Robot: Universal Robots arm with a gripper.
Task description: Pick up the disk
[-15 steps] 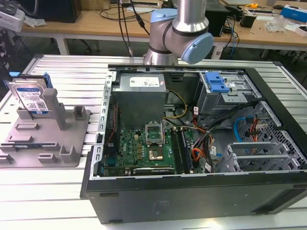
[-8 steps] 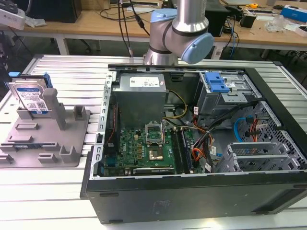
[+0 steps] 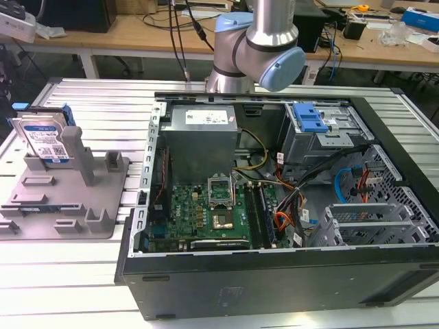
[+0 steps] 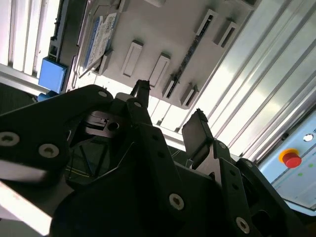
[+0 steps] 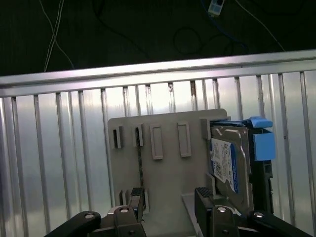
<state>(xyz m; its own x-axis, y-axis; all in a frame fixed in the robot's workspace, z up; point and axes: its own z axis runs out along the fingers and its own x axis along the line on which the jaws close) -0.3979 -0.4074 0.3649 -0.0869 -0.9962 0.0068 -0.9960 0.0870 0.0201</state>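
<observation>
Disk [image 3: 42,140]: silver, blue-and-white barcode label, blue rails. Fixture [image 3: 62,199]: grey. Table [image 3: 68,274]: silver, ribbed stripes. Case [image 3: 274,288]: black. Motherboard [image 3: 195,212]: green. Arm [image 3: 264,41]: silver, pale-blue caps. Gripper [image 5: 169,200]: black. Button [image 4: 291,159]: red.

**Disk upright in its grey holder**

The disk [image 3: 43,142] is silver, with a blue-and-white label and blue side rails. It stands on edge, leaning slightly, in the grey slotted fixture [image 3: 75,205] at the exterior view's upper left.

Ribbed aluminium tabletop [image 3: 68,274] under bright light, cluttered wooden workbenches [image 3: 130,34] behind, dark floor [image 3: 41,68] between.
</observation>
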